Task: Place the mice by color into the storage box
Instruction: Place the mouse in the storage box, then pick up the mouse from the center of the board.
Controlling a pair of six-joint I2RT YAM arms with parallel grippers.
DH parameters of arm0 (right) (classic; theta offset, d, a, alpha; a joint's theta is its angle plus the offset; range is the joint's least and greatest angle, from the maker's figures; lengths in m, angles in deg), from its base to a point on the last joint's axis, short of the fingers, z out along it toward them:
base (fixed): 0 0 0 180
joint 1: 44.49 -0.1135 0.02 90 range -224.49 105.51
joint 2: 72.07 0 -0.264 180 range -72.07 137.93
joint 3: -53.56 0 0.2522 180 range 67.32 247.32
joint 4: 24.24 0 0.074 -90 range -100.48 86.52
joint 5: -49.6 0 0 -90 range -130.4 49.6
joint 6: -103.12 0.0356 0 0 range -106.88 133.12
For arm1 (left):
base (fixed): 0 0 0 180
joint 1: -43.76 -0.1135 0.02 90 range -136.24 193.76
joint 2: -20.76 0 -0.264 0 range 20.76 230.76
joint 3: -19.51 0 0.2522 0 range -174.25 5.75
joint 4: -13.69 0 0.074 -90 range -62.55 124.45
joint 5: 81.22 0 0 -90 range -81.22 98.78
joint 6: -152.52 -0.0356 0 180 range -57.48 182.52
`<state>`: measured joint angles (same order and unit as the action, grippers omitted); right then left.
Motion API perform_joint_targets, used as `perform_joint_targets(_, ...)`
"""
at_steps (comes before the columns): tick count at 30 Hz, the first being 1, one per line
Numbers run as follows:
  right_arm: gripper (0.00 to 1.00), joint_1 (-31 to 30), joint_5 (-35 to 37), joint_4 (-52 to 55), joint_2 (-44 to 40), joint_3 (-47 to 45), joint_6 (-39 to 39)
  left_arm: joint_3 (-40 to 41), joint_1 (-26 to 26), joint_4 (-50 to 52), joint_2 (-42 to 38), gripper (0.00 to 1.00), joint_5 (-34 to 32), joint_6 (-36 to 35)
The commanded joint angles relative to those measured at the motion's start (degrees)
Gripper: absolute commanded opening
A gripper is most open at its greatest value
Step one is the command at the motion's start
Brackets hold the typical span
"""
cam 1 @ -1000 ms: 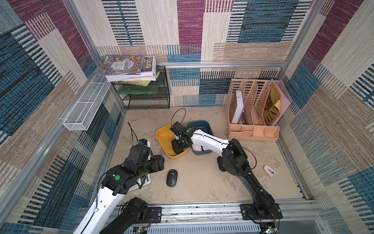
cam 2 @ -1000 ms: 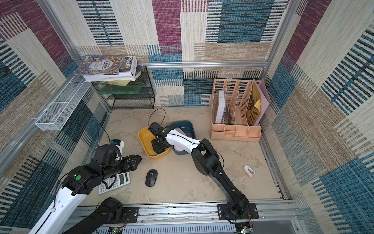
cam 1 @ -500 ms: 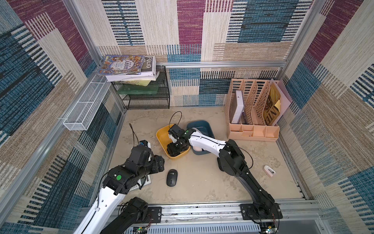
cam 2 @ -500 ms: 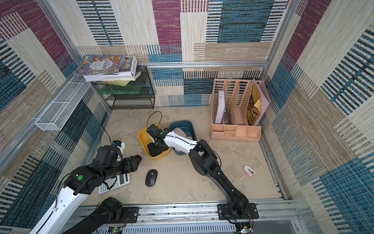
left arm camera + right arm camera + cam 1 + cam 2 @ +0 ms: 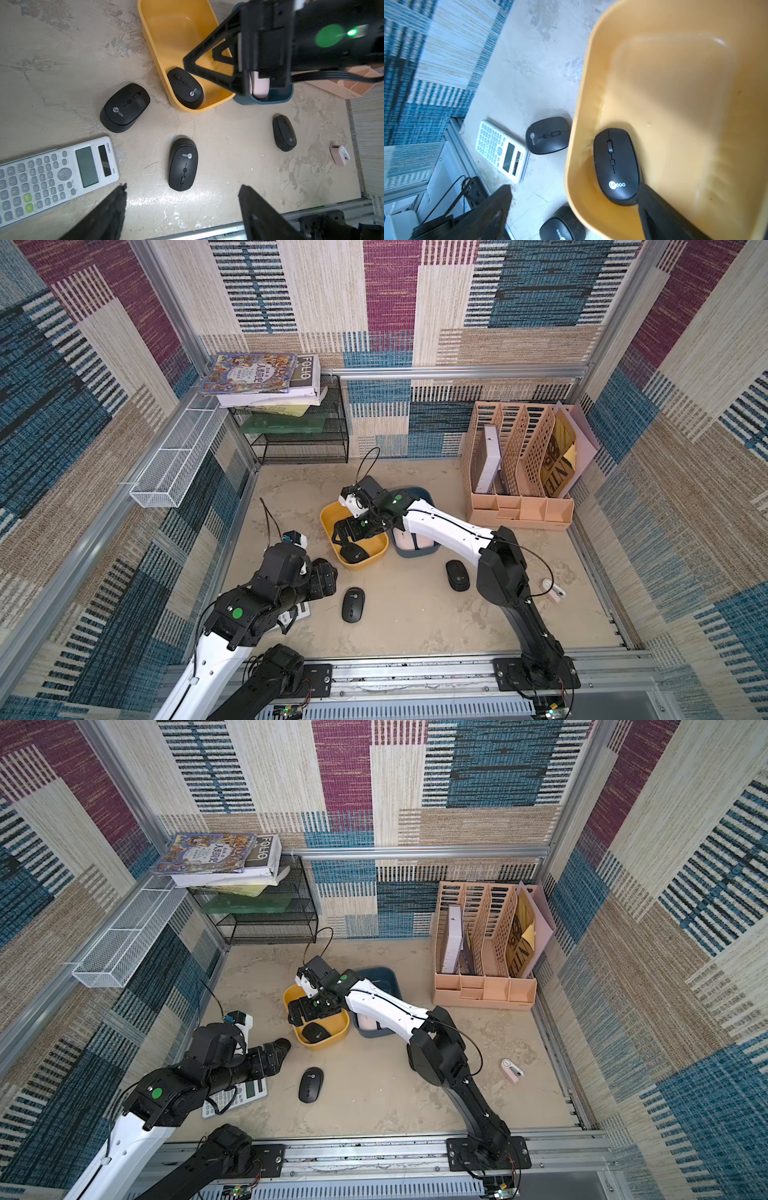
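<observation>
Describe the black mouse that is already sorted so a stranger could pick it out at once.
Mid-table stand a yellow bin and a dark blue bin, side by side. In the yellow one, at the end nearer the arms' base rail, lies a black mouse. It is the only black one in a bin; the other black mice lie on the tabletop.

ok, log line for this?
right gripper: open at yellow bin | black mouse: in bin | left gripper: open, empty | three black mice: outside bin

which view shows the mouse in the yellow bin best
Right wrist: the black mouse is close, logo and wheel clear. Left wrist shows it smaller; both top views, just a small dark shape.
</observation>
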<state>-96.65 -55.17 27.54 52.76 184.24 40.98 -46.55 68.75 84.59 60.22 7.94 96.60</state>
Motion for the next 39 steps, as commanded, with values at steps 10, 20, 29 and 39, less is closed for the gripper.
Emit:
perform_joint_targets(10,0.96,16.98,9.17,-0.40,-40.20,-48.72,-1.30,3.70,7.25,-6.27,2.34,0.85,6.39,0.85)
perform_joint_targets(20,0.96,25.10,11.02,-1.84,-46.38,-66.44,-4.39,2.94,15.61,-10.67,8.35,0.85,1.74,3.07)
perform_joint_targets(29,0.96,22.43,13.18,-4.03,-38.87,-65.95,-6.23,2.59,15.63,-10.48,6.49,0.84,0.56,1.71)
perform_joint_targets(39,0.84,20.84,16.34,-4.62,-32.92,-65.22,-6.08,2.65,15.62,-8.86,4.23,0.86,-3.87,2.08)
